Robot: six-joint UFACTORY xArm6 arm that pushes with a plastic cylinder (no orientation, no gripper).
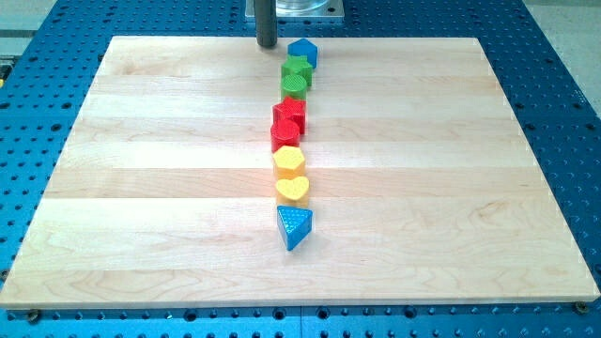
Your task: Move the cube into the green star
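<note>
Eight blocks line the wooden board (141, 188); my tip (268, 44) stands left of the blue cube (302, 53); no pincer shows.

Wooden surface (141, 188) on a blue perforated base (563, 56). Down the middle, a near-straight column of blocks: at the view's top a blue block (303, 53), shape hard to tell; beneath it two green blocks, upper (298, 69) and lower (295, 84), touching; then two red blocks, upper (290, 115) and lower (285, 133); then a yellow hexagon-like block (289, 161) and a yellow heart-like block (293, 190); lowest, a blue triangular block (294, 226). My tip (268, 44) near the top edge, just left of the blue top block, apart from it.
</note>
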